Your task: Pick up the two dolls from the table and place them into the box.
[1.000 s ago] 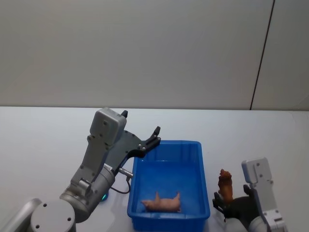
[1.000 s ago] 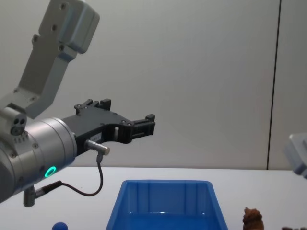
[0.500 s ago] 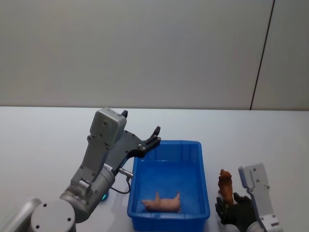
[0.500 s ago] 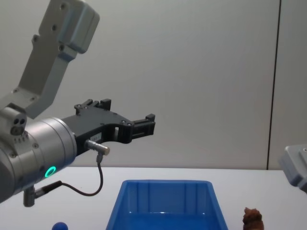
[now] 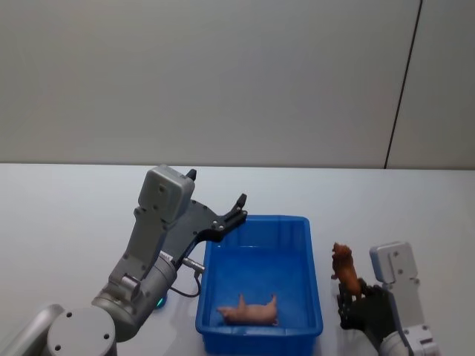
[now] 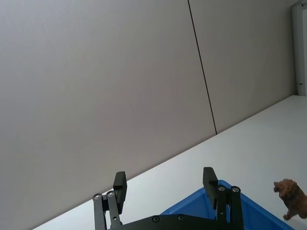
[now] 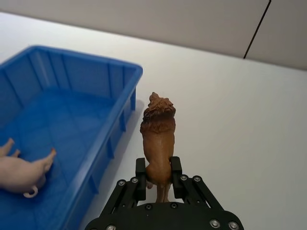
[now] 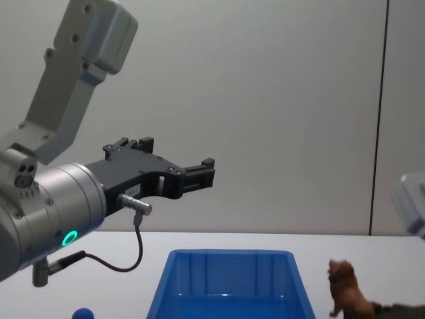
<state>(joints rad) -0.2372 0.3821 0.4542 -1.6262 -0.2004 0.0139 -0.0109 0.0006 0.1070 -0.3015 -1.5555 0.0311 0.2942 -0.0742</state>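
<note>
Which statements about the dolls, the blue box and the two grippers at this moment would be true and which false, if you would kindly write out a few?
1. The right gripper has its jaws shut on the brown doll. True.
2. The brown doll lies inside the box. False: it is held outside the box, beside its right wall.
3. The pink doll lies on the floor of the box. True.
4. The left gripper holds the pink doll. False: its jaws are open and empty, near the box's far left corner.
</note>
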